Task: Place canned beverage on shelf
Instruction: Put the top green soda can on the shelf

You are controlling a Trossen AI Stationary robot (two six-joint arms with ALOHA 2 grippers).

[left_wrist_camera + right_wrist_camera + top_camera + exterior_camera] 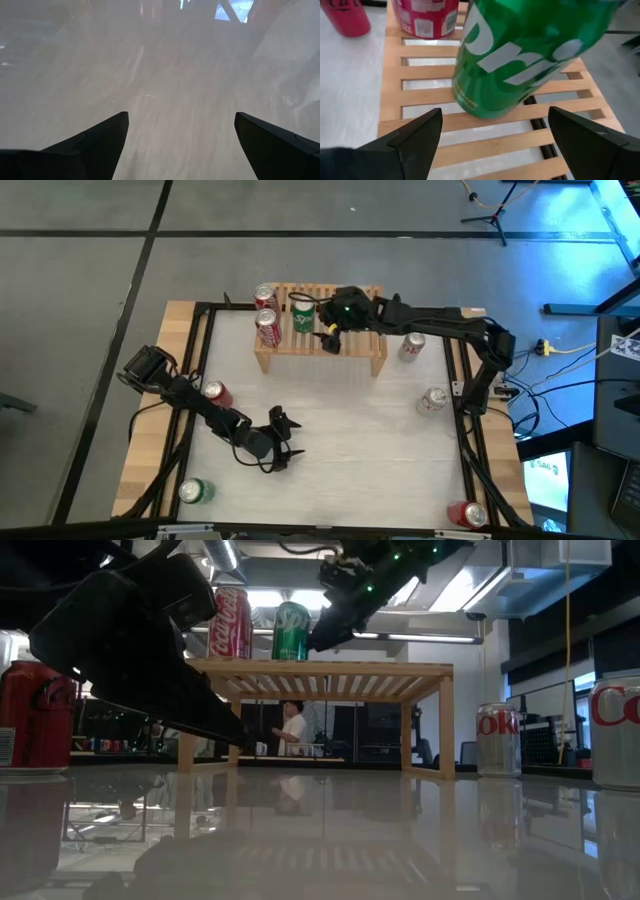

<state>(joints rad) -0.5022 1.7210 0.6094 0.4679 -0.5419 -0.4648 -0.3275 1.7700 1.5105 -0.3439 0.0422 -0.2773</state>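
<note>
Green can (pixel 302 317) stands upright on your light-wood shelf (pixel 368 351), beside a red can (pixel 265 297). Right end effector (pixel 329 338) hovers just to the right of it, fingers apart, holding nothing. Left end effector (pixel 283 440) waits spread, well apart from the shelf.

Three cans (pixel 260 624) upright atop shelf (pixel 330 670)

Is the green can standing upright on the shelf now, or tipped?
Upright. The green can stands on its base on the shelf beside a red can; the right gripper is open, clear of it.
</note>
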